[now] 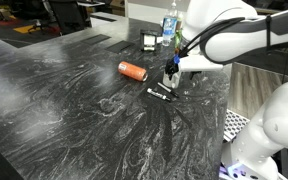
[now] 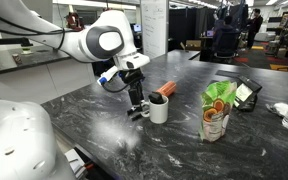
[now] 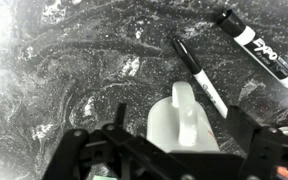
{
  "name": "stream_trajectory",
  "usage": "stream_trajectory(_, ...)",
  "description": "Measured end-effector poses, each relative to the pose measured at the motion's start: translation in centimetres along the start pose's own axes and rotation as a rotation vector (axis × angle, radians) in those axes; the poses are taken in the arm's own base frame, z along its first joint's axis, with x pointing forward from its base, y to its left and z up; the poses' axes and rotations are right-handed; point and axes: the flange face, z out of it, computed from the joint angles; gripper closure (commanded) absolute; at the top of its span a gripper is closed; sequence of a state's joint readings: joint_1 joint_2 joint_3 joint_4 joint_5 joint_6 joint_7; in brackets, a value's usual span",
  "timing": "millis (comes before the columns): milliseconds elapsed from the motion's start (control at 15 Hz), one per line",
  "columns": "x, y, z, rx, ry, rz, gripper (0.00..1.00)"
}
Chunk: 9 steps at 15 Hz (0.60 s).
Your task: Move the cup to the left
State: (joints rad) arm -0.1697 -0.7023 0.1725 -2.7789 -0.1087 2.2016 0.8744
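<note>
On the dark marbled table (image 3: 64,60), wide-spread fingers (image 3: 267,150) flank the cup (image 3: 184,125).

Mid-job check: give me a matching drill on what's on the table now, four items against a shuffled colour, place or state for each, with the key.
Items:
1. cup
2. cylinder
3. Expo marker
4. snack bag

Descriptions:
A. orange, lying on its side
B. white barrel, black cap
C. pale, right at the claw
D. green and orange, standing upright

Pairs: 1-C, 2-A, 3-B, 4-D
</note>
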Motion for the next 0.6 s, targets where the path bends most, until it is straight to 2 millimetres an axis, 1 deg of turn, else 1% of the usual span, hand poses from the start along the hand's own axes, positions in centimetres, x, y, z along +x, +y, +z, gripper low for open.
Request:
stream_trajectory(67,-0.1,-0.2,0.4,-0.005,-0.009,-0.013,0.32)
stream_trajectory(333,-0.3,-1.0,1.7,-0.013,-0.027,-0.041,0.64)
stream_trajectory(600,-0.1,-1.6,2.4,-0.003,-0.011,-0.057,0.91)
